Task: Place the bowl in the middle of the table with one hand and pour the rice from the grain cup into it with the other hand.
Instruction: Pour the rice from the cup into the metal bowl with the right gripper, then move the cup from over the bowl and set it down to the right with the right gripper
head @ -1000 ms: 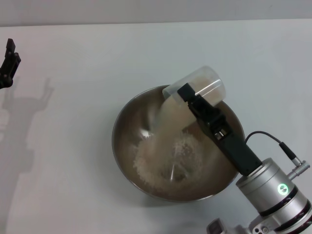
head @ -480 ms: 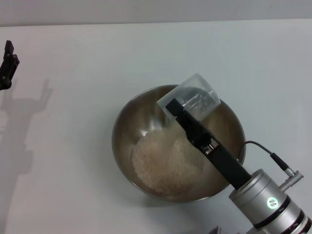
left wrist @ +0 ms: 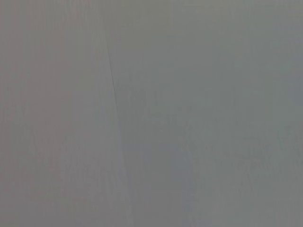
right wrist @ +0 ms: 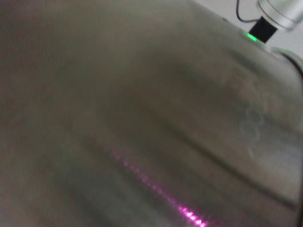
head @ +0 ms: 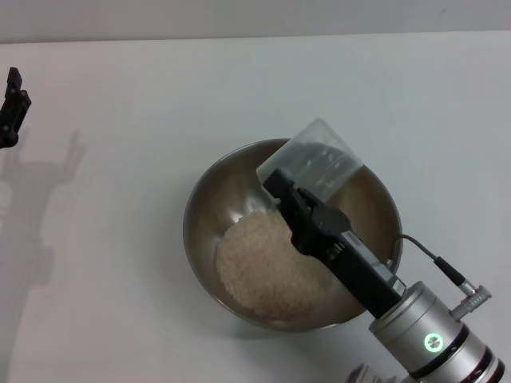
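The steel bowl (head: 209,199) sits on the white table (head: 120,96) near its middle, with a pale heap of rice (head: 267,263) inside. Above the bowl's far right side my right gripper (head: 297,185) is shut on the clear grain cup (head: 319,159), which is tipped mouth-down toward the rice and looks empty. The bowl's brushed inner wall (right wrist: 142,118) fills most of the right wrist view. At the far left edge of the head view my left gripper (head: 13,108) hangs away from the bowl. The left wrist view holds only a plain grey surface.
Bare white tabletop surrounds the bowl on all sides. The left arm's shadow (head: 32,199) falls across the table's left part. The right arm's silver wrist and its cable (head: 431,335) reach in from the bottom right.
The stream of rice from the cup has stopped and the heap in the bowl has grown. The cup has tipped further and emptied, and the right arm has shifted slightly lower and left.
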Robot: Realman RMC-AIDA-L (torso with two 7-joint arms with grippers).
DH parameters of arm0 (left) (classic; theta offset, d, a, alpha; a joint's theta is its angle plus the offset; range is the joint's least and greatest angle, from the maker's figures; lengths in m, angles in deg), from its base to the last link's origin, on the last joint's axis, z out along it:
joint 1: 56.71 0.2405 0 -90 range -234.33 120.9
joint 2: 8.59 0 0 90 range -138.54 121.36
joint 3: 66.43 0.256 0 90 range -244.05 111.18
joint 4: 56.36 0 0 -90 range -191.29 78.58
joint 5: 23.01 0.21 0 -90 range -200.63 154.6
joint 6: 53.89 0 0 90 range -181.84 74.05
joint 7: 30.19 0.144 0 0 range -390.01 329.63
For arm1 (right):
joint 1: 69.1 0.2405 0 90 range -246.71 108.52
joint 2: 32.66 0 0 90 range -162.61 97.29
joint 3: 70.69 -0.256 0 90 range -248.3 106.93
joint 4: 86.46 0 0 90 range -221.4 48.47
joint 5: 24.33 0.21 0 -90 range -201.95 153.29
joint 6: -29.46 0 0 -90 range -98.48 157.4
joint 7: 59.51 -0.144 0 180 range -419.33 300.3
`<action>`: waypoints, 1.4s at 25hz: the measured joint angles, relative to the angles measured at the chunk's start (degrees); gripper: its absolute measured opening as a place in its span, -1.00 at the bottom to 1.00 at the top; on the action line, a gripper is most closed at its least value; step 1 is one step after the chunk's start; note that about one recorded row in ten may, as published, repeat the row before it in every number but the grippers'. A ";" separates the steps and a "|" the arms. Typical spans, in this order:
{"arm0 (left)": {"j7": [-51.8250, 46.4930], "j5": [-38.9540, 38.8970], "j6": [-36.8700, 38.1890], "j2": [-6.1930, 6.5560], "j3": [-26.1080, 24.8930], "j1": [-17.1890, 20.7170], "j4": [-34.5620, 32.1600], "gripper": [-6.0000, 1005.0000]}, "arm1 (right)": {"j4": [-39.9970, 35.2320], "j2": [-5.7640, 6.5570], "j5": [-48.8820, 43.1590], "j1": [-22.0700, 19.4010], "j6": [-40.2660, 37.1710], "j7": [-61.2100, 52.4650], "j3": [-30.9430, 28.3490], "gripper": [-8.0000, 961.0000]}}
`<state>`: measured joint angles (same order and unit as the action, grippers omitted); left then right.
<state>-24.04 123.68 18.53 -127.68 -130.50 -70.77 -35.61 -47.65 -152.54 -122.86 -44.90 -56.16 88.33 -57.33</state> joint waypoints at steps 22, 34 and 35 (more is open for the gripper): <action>0.00 0.00 -0.25 0.00 -0.01 -0.13 0.00 0.65 | 2.47 0.00 -3.98 -0.99 -2.72 -25.52 -6.28 -0.95; 0.01 0.00 -0.27 0.00 -0.43 -0.48 -0.24 0.65 | 5.79 0.07 -3.75 -3.94 -7.53 -56.59 -11.38 -0.95; 0.00 0.00 -0.27 0.00 -0.43 -0.50 -0.24 0.65 | 6.15 0.11 -3.76 -4.13 -7.80 -58.51 -11.57 -0.95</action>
<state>-24.04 123.68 18.26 -127.68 -130.93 -71.27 -35.86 -41.50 -152.43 -126.63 -49.03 -63.96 29.81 -68.90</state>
